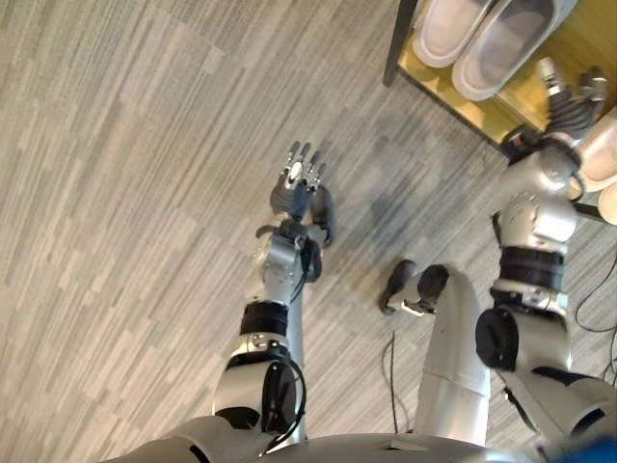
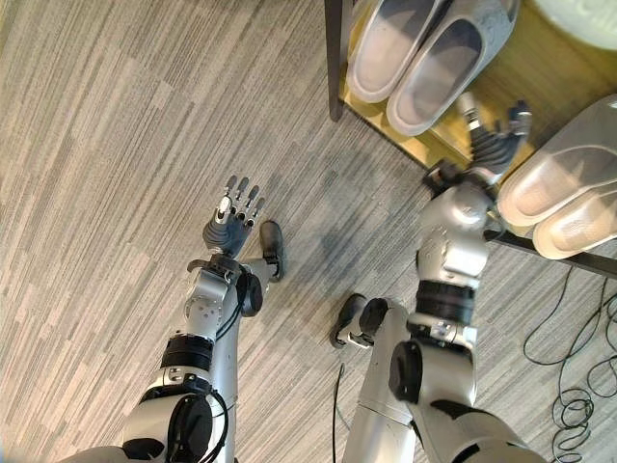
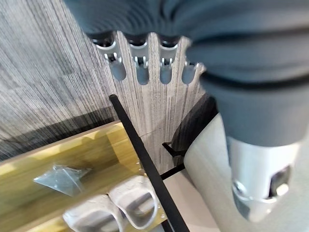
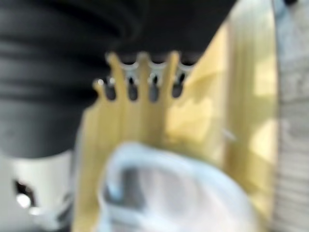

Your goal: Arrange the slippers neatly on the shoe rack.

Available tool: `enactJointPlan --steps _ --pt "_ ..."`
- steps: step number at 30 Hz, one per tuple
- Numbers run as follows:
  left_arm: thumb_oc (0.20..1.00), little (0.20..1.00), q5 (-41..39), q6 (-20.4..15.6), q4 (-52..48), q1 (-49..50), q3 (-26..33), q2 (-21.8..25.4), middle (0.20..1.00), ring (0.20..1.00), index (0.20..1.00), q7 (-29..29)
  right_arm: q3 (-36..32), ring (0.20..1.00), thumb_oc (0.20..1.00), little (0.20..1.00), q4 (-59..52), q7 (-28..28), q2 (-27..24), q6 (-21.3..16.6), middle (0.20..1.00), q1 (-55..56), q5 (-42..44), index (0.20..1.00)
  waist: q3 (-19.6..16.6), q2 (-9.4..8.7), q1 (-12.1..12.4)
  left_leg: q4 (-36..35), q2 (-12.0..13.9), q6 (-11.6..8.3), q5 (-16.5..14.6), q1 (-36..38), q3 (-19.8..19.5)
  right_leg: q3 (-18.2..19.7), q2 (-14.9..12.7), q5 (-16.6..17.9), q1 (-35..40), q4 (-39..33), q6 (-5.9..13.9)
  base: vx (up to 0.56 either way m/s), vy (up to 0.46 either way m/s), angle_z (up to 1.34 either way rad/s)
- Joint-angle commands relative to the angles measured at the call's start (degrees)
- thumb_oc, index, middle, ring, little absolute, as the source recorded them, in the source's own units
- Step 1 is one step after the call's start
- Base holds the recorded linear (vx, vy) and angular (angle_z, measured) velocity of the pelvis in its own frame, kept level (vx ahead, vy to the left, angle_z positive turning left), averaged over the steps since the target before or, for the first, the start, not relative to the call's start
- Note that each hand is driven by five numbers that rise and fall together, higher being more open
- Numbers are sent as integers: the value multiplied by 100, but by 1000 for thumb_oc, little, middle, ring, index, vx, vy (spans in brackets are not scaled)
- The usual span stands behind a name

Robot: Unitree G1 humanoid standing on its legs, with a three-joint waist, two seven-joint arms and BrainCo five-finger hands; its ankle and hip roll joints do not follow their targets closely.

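The floor (image 1: pixel 116 193) is carpet laid in narrow strips of light grey, darker grey and beige, all running one way. In the head views it spreads from 12 o'clock round through 9 o'clock to 6 o'clock. In the left wrist view 1 crumpled clear plastic wrapper (image 3: pixel 60 178) lies on the yellow board of the shoe rack (image 3: pixel 29 193), apart from everything else there.

Yellow shoe rack (image 2: pixel 540 68) shelf, 2 grey slippers (image 2: pixel 415 53) side by side
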Motion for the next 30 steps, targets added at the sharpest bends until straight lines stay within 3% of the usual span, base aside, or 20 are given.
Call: enactJointPlan --steps 1,3,4,9,14,15,16,20,23,28,30 --pt "1000 1000 432 -720 -19 401 -228 304 1000 1000 1000 102 364 1000 1000 1000 -93 561 257 -339 1000 810 -72 1000 -419 195 -263 -607 603 -796 -385 919 -560 422 508 746 437 -768 233 -96 9 -7" --pt "1000 1000 541 -890 -77 520 -412 408 1000 1000 1000 73 479 1000 1000 1000 -61 617 437 -366 1000 1040 -37 1000 -445 176 -271 -697 593 -789 -338 1037 -562 373 566 825 567 -923 231 -77 23 -9" --pt "1000 1000 891 -956 -100 691 -784 744 1000 1000 1000 -129 739 1000 1000 1000 128 715 597 -406 1000 1440 -33 1000 -493 184 -290 -997 602 -773 -239 1337 -575 331 683 946 840 -1231 261 -87 50 -10" --pt "1000 1000 1559 -1195 -270 1271 -1775 1285 1000 1000 1000 -176 1280 1000 1000 1000 622 933 821 -501 1000 2702 114 1000 -648 237 -360 -2015 543 -794 100 2351 -463 230 960 1252 1668 -2091 318 -81 64 -9" --pt "1000 1000 2087 -1668 -662 1958 -2502 1874 1000 1000 1000 159 1266 1000 1000 1000 1331 1059 498 -770 1000 3813 165 1000 -829 366 -414 -3327 447 -877 657 3606 -283 326 1132 1590 2776 -3281 324 -7 70 -4" --pt "1000 1000 2089 -1667 -674 1976 -2509 1873 1000 1000 1000 166 1267 1000 1000 1000 1335 1063 496 -778 1000 3823 166 1000 -813 364 -412 -3367 447 -877 675 3659 -275 328 1135 1603 2820 -3311 325 0 104 -8" --pt "1000 1000 2189 -1796 -762 2169 -2607 1937 1000 1000 1000 294 1220 1000 1000 1000 1777 1155 376 -912 1000 4059 144 1000 -926 452 -375 -4047 419 -921 1083 4186 -273 358 1270 1851 3272 -3846 332 27 99 -7" --pt "1000 1000 2657 -1994 -1057 2380 -2989 2030 1000 1000 1000 556 1233 1000 1000 1000 2731 1232 34 -1190 1000 4437 -75 1000 -1071 568 -441 -4795 395 -952 1406 5229 -113 429 1460 2054 4349 -4701 364 100 97 -6" --pt "1000 1000 3021 -1742 -1380 2440 -3320 2136 1000 1000 1000 546 1305 1000 1000 1000 3356 1330 -184 -1324 1000 4685 -289 1000 -1140 668 -502 -5098 451 -943 1473 5910 44 545 1511 2191 4989 -5124 373 109 88 -13" --pt "1000 1000 3679 -757 -2067 2372 -3695 2126 1000 1000 1000 89 1279 1000 1000 1000 4200 1503 -363 -1485 1000 5007 -602 1000 -1337 805 -608 -5599 243 -910 1453 7091 359 762 1524 2231 6107 -5904 396 107 41 -24" --pt "1000 1000 4398 -442 -2413 2197 -3869 2320 1000 1000 1000 132 1194 1000 1000 1000 4479 1541 -341 -1577 1000 5081 -622 1000 -1424 898 -632 -5831 185 -886 1504 7448 407 759 1545 2284 6445 -6163 388 75 -20 -14"
